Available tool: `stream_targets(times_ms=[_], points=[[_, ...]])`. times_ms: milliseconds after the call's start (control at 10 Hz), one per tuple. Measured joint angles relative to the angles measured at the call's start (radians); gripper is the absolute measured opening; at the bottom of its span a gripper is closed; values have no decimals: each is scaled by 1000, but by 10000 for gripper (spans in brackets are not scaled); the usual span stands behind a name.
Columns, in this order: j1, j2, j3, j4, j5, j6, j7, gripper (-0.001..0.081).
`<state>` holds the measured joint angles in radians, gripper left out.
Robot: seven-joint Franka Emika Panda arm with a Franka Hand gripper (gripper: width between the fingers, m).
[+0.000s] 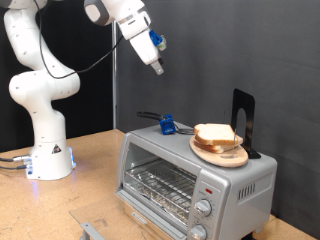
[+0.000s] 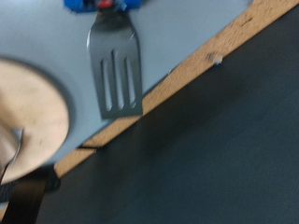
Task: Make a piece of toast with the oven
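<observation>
- The exterior view takes in the whole scene: the white arm [image 1: 40, 90] rises on the exterior view's left of the oven [image 1: 195, 180], and its gripper [image 1: 158, 70] hangs in the air well above the oven's top, touching nothing.
- From that view I cannot tell whether the fingers are spread or closed; nothing shows between them.
- The oven is a small silver box with a glass-fronted door, a wire rack [image 1: 160, 183] seen through the open doorway, and two round knobs [image 1: 200, 215] on its front, towards the exterior view's right.
- On the oven's top lies a round wooden plate [image 1: 222, 152], and on it rest slices of bread [image 1: 215, 136], pale tan with darker crust, stacked together; the top slice can be picked out.
- Beside the plate, on the oven's top, lies a spatula with a black handle [image 1: 166, 125].
- A black upright stand [image 1: 243, 120] rises just behind the plate.
- The wrist view alone shows the spatula's slotted metal blade [image 2: 116, 75] flat on the oven's grey top, the curved edge of the wooden plate [image 2: 33, 117] near it, and a wooden edge strip [image 2: 187, 70] against a dark backdrop.
- The wrist view is blurred; it shows no bread clearly.
</observation>
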<state>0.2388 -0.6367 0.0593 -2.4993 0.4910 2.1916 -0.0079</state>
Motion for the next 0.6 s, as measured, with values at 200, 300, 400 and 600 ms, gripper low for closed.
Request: stream_targets(times_ms=[200,300,400,600], points=[[-11,0,-4,-1,-3,-62,32,809],[-11,0,-3,-1,-3,-55,28,809],[-17,1,7,-13,-35,8,17,809],[-34,17,30,-49,-87,89,16,809]])
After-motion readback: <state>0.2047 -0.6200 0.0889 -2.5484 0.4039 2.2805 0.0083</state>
